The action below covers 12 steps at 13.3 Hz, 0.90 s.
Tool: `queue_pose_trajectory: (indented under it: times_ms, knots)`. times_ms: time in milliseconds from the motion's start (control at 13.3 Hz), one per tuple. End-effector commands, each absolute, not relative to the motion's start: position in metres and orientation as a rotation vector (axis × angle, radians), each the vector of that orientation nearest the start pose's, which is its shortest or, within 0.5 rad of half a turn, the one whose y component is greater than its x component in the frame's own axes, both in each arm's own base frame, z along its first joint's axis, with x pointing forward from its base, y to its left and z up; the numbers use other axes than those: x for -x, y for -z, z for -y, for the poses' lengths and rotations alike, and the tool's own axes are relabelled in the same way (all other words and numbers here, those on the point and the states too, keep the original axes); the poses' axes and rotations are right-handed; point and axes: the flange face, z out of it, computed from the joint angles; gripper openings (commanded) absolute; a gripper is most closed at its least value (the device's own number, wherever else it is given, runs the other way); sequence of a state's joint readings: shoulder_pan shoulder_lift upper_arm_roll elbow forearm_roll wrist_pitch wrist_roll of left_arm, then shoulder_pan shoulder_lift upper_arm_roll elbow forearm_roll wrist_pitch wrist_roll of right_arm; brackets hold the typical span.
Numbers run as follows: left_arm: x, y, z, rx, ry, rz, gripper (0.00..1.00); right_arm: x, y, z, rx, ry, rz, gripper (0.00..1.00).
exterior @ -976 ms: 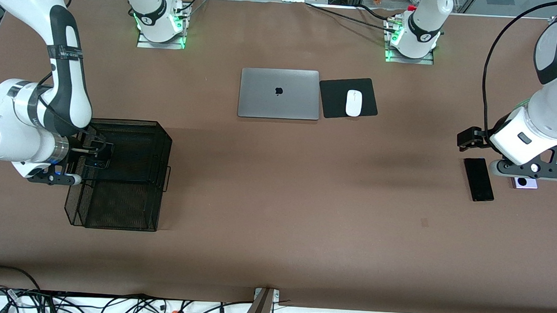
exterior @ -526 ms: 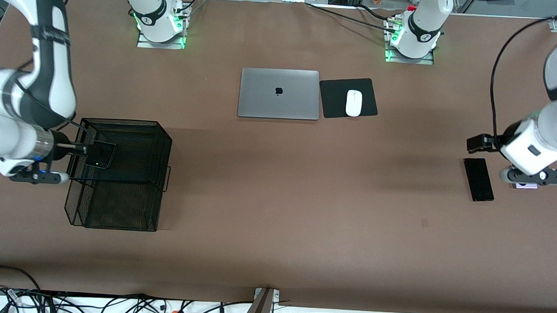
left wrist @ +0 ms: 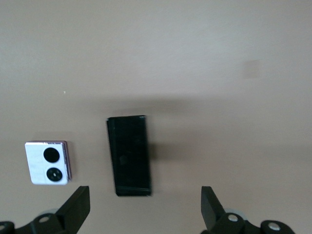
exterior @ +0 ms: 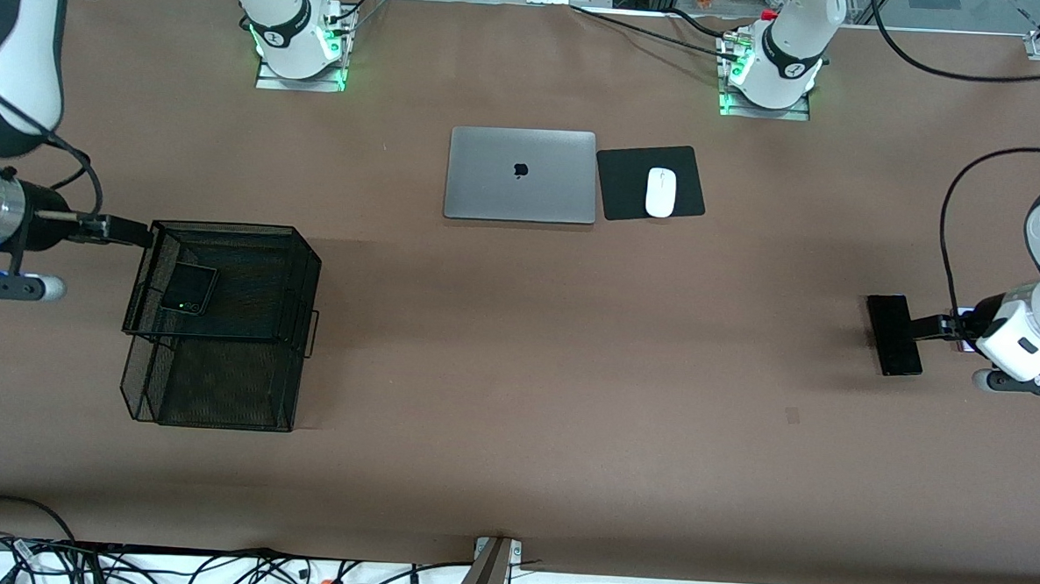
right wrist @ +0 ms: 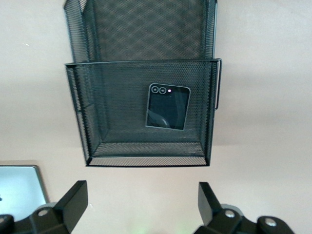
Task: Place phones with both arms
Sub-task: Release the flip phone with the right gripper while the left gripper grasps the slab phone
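Right gripper point(right wrist: 139, 207): hanging open and empty above the table just beside the mesh tray's point(exterior: 298, 256) upper tier.
Small black phone point(exterior: 188, 288): lying in that upper tier.
Slim black phone point(exterior: 894, 335): lying on the table.
Lavender phone point(left wrist: 48, 163): sitting just beside it.
Left gripper point(left wrist: 145, 207): hovering open over the slim black phone.

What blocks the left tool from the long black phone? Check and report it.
Nothing visible does. The left tool hangs open right over the long black phone, with only air between them. The lavender phone lies beside it on the table, apart and clear of the drop.
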<state>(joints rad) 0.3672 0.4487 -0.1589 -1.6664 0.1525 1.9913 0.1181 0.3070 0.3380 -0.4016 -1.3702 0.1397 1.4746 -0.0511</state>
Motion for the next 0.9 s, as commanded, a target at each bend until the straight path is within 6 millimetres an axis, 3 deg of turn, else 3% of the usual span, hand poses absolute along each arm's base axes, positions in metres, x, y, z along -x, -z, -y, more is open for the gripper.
queue_pose_trajectory:
  times_ms: [0, 150, 375, 526, 826]
  knots:
    - [-0.636, -0.281, -0.178, 3.112, -0.238, 0.027, 1.0, -0.619, -0.543, -0.008, 3.112, -0.297, -0.082, 1.0]
    - [-0.629, -0.254, -0.19, 3.125, -0.27, 0.055, 1.0, -0.611, -0.552, -0.004, 3.102, -0.248, -0.101, 1.0]
    - [-0.607, -0.229, -0.181, 3.119, -0.221, 0.019, 1.0, -0.602, -0.559, 0.003, 3.115, -0.192, -0.101, 1.0]
    - [-0.594, -0.208, -0.182, 3.105, -0.128, -0.009, 1.0, -0.596, -0.555, 0.0, 3.144, -0.164, -0.08, 1.0]
    - [-0.573, -0.179, -0.203, 3.072, 0.017, -0.025, 1.0, -0.583, -0.547, -0.003, 3.18, -0.105, -0.052, 1.0]
